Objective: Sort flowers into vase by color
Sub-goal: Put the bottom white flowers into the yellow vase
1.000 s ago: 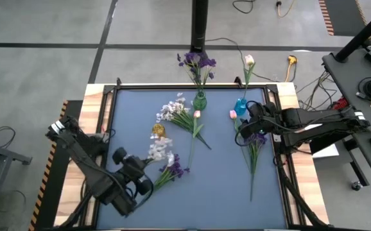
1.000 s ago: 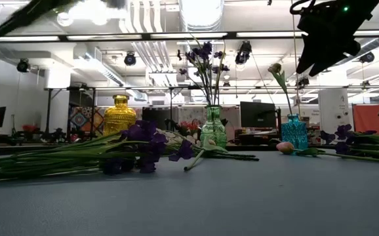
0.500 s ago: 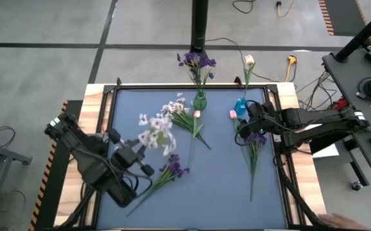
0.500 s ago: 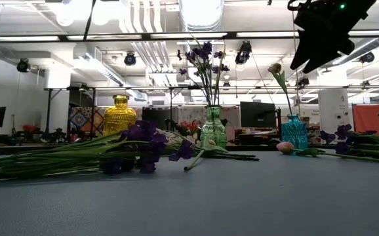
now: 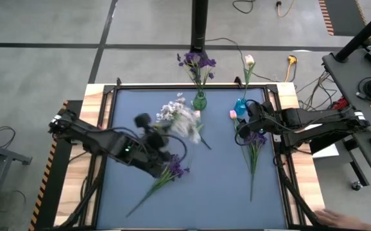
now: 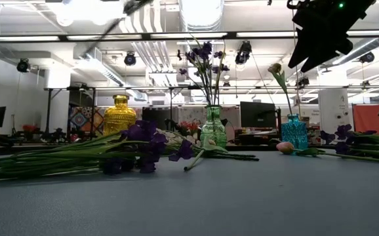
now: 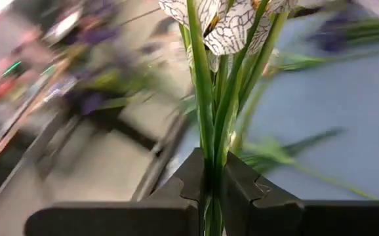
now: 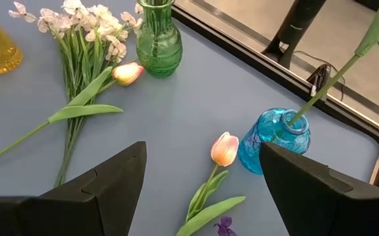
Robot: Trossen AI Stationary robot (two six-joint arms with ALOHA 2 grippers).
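Left gripper (image 7: pixel 212 190) clamped on white sprig (image 7: pixel 225 26) (seemingly airborne), right gripper (image 8: pixel 199 190) open near blue vase (image 8: pixel 275 141)

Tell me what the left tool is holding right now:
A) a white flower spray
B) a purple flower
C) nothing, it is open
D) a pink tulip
A: in the left wrist view the left tool is shut on green stems topped by white blossoms, and from above the white spray hangs lifted over the table.
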